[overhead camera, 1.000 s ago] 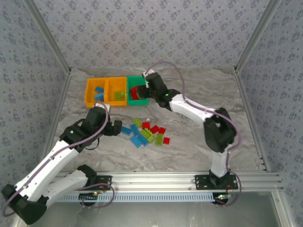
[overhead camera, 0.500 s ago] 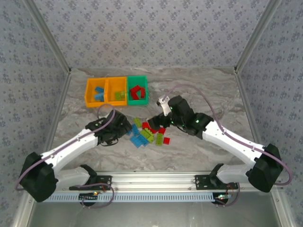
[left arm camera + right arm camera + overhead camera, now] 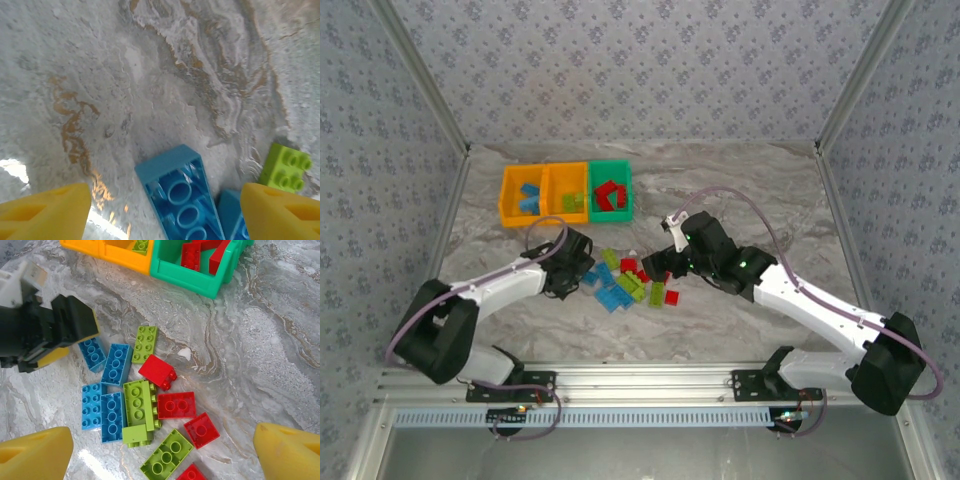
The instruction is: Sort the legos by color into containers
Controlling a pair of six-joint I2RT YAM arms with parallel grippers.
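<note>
My left hand (image 3: pixel 162 210) is spread over a blue lego (image 3: pixel 180 192). My right hand (image 3: pixel 161 451) is spread above more legos (image 3: pixel 176 405).

Swung right jaws away from the green bin (image 3: pixel 610 214) at upper centre, down to the loose legos (image 3: pixel 638 284) mid-frame. Lowered left jaws at the pile's left edge, straddling a blue lego (image 3: pixel 182 202).
</note>
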